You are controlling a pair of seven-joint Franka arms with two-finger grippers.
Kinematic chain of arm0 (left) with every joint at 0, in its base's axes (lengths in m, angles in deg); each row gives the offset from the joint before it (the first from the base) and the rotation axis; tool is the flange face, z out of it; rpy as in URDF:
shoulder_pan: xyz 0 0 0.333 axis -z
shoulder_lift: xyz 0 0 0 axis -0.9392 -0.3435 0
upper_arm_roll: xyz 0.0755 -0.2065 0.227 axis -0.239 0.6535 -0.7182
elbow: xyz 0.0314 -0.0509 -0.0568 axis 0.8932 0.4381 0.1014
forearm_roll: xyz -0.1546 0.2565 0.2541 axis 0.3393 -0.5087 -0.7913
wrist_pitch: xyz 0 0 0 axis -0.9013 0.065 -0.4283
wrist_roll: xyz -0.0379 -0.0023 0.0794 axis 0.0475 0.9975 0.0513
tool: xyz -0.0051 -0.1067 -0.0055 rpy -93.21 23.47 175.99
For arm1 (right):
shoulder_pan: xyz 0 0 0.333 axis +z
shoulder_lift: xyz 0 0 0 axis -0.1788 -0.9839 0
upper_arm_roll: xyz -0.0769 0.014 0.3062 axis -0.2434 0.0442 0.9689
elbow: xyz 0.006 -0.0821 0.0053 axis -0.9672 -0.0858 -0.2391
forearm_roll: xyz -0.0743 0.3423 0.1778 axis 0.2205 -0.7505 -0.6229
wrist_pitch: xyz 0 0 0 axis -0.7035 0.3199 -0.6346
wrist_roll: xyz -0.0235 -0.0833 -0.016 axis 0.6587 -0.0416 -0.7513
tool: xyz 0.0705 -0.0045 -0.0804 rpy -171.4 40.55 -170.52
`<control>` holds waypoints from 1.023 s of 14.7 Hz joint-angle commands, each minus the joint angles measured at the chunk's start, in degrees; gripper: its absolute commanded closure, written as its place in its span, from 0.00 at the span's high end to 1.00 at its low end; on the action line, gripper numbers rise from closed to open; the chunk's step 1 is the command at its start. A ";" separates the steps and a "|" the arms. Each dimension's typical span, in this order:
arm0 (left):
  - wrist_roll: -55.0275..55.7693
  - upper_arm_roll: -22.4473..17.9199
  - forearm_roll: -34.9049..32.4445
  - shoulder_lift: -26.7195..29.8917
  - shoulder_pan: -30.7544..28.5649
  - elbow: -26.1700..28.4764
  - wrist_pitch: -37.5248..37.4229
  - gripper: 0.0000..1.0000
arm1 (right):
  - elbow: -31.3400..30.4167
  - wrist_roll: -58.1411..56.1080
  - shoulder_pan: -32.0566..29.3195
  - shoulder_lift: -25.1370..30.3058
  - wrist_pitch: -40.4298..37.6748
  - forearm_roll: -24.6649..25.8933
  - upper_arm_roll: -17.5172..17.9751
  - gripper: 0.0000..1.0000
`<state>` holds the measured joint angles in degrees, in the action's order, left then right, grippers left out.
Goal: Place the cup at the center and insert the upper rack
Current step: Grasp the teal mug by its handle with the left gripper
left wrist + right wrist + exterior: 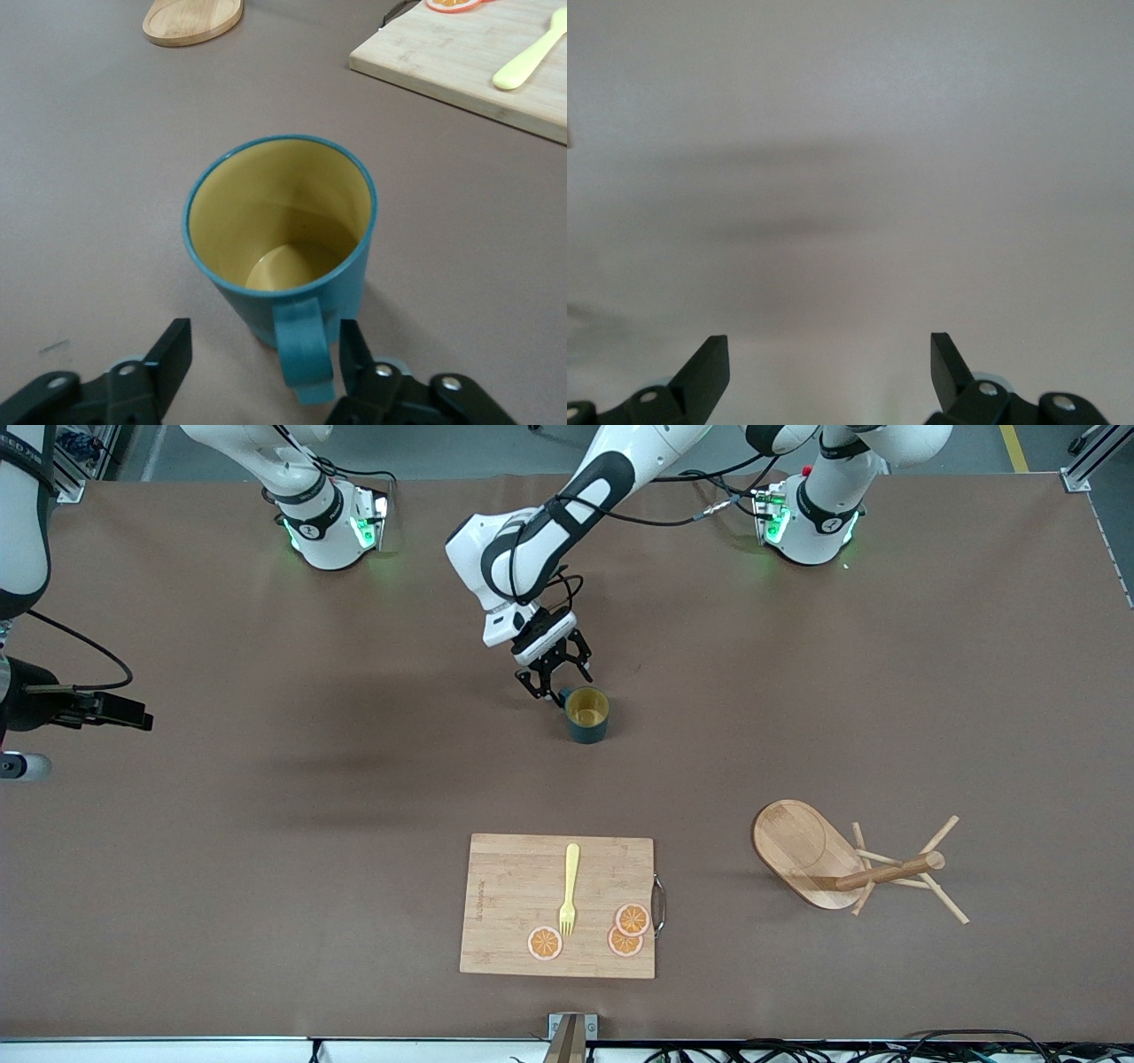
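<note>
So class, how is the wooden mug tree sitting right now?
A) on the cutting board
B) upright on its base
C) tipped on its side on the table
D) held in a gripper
B: the mug tree stands upright on the table, its post vertical and its base flat.

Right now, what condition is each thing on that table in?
cup: upright, empty, on the table.
upper rack: upright on its base.
fork: flat on the cutting board.
left pincer: open, straddling the cup's handle.
right pincer: open, holding nothing.
</note>
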<state>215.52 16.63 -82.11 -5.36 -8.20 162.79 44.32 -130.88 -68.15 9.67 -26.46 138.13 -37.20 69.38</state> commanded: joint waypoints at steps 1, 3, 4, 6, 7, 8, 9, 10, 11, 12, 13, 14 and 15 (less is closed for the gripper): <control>0.12 -0.52 -0.97 -2.40 0.52 -3.64 -1.02 0.65 | -3.77 -0.37 -1.22 5.52 -0.19 0.26 0.53 1.00; 0.12 -0.52 -0.97 -3.01 0.52 -4.08 -0.58 0.49 | -6.15 -0.55 -1.22 9.13 -0.19 1.92 0.62 1.00; 0.03 -0.52 -0.97 -3.36 0.52 -4.08 -0.49 0.38 | -6.86 -0.46 -1.04 10.62 -0.45 3.15 0.70 1.00; -0.32 -0.52 -0.97 -3.45 0.52 -4.08 -0.40 0.21 | -8.18 -0.20 -1.04 13.26 -1.85 3.25 0.88 1.00; -0.49 -0.52 -0.97 -3.45 0.43 -4.08 -0.40 0.14 | -8.27 -0.20 -0.95 13.88 -2.90 3.07 0.88 1.00; -0.67 -0.52 -0.97 -3.37 0.43 -4.08 -0.40 0.07 | -8.27 -0.20 -0.87 14.67 -3.09 3.07 0.97 1.00; -0.93 -0.52 -0.97 -3.28 0.43 -4.08 -0.40 0.01 | -8.44 -0.20 -0.95 15.81 -3.53 2.90 0.97 1.00; -1.37 -0.52 -1.06 -2.84 0.25 -4.08 -0.49 0.00 | -8.71 -0.20 -1.04 16.52 -4.23 2.81 0.97 1.00; -1.98 -0.52 -1.06 -2.32 0.08 -4.08 -0.49 0.00 | -8.71 -0.20 -0.95 17.22 -4.49 2.81 0.97 1.00; -2.34 -0.52 -0.97 -1.36 -0.27 -4.08 -0.49 0.00 | -8.71 -0.20 -0.87 17.32 -4.50 2.81 0.97 1.00; -2.43 -0.52 -0.89 -0.13 -1.15 -4.08 -0.75 0.00 | -8.71 -0.20 -0.95 17.58 -4.50 2.81 0.97 1.00; -2.52 -0.35 -0.54 1.71 -2.37 -4.08 -1.02 0.00 | -8.62 -0.20 -0.87 17.67 -4.41 2.72 1.06 1.00; -3.04 -0.26 -0.19 3.38 -3.69 -4.08 -1.19 0.00 | -8.45 -0.20 -0.87 17.84 -4.50 2.72 1.06 1.00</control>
<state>214.32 16.11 -82.20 -6.35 -9.49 158.12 44.23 -137.59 -68.17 9.34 -10.39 133.31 -34.95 69.67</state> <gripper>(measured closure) 0.789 0.000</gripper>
